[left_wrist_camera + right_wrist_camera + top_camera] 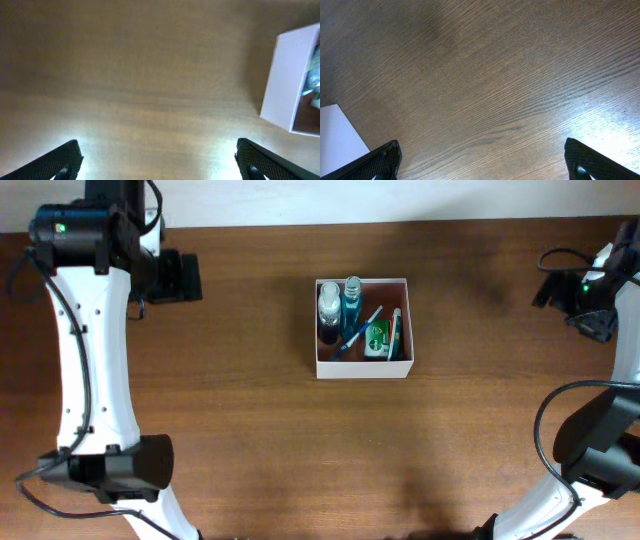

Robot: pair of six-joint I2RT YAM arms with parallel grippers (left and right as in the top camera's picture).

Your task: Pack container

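The container [362, 368], a square white-walled box, stands at the table's middle. It holds a dark bottle with a white cap [329, 308], a blue bottle [352, 300], a blue-handled toothbrush [358, 332] and a green packet [378, 338]. My left gripper [185, 277] is at the far left, open and empty over bare wood; its wrist view shows the container's wall [285, 80] at the right edge. My right gripper [555, 288] is at the far right, open and empty; a white corner of the container [337, 137] shows at the left of its wrist view.
The wooden table [250, 430] ends at a pale back edge [300, 200]. The two arm bases stand at the front left [120, 465] and front right [600, 445]. Black cables loop near the right arm [560, 260].
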